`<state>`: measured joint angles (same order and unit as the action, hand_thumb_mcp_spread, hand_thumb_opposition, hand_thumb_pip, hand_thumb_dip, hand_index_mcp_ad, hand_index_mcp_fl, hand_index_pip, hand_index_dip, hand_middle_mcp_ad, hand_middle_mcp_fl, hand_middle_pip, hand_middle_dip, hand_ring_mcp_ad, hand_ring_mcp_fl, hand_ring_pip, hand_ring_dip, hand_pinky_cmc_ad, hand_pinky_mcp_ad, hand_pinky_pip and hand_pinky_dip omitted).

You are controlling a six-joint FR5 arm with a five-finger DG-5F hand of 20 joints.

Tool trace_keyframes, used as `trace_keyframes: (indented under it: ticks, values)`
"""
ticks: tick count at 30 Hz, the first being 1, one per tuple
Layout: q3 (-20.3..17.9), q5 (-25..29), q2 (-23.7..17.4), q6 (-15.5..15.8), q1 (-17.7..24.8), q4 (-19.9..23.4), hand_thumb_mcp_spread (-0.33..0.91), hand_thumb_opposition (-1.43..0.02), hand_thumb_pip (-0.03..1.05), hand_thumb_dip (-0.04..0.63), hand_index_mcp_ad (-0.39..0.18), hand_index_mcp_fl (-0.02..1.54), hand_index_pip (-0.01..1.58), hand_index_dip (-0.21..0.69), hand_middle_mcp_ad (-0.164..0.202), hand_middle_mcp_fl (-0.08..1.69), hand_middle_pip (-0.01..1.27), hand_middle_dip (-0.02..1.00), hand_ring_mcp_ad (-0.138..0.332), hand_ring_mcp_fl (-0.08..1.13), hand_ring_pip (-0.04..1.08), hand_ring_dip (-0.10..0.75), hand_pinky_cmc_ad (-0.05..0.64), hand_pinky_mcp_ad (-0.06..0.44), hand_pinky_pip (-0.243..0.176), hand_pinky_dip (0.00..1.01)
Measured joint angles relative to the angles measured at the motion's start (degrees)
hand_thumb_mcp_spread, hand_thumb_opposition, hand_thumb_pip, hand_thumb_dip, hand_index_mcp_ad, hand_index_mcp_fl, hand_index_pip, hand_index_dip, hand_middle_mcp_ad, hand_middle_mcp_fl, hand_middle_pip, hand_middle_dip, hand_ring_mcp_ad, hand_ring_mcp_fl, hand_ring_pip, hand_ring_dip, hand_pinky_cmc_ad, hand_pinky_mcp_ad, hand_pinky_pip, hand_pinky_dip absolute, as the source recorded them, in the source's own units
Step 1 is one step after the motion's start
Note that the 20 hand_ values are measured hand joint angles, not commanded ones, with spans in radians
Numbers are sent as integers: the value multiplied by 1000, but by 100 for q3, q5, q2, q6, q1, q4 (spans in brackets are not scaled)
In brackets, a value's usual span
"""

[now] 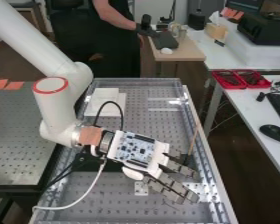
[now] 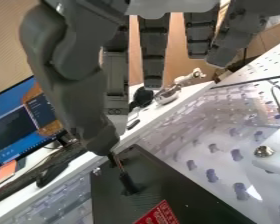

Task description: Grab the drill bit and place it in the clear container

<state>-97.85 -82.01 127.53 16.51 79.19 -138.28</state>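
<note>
One drill bit (image 2: 127, 181), black end down at dark plate (image 2: 187, 192), long axis steep, tilted; fingers (image 1: 165, 187) straight, wide.

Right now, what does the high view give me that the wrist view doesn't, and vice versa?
High view: the white arm, the circuit board on the hand, pale flat pieces lying on the bench, and red trays on the side table.

Wrist view: the red label on the dark mat, plus a slim shaft with a black lower end by a fingertip. Possibly the drill bit; can't confirm.

Shared: the hand with its fingers, the perforated bench and the dark mat.
</note>
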Motion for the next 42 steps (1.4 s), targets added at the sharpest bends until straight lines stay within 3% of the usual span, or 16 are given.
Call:
trace_keyframes:
  ticks: [32, 42]
  values:
    - [27, 21, 31, -43, 6, -47, 503, -918, 621, 283, -91, 424, 1349, 133, 75, 278, 129, 188, 265, 14, 82, -14, 295, 199, -75, 190]
    - [56, 45, 65, -27, -12, -14, 503, -942, 585, 281, -106, 536, 1426, 124, 75, 283, 129, 188, 264, 28, 79, -12, 295, 199, -75, 190]
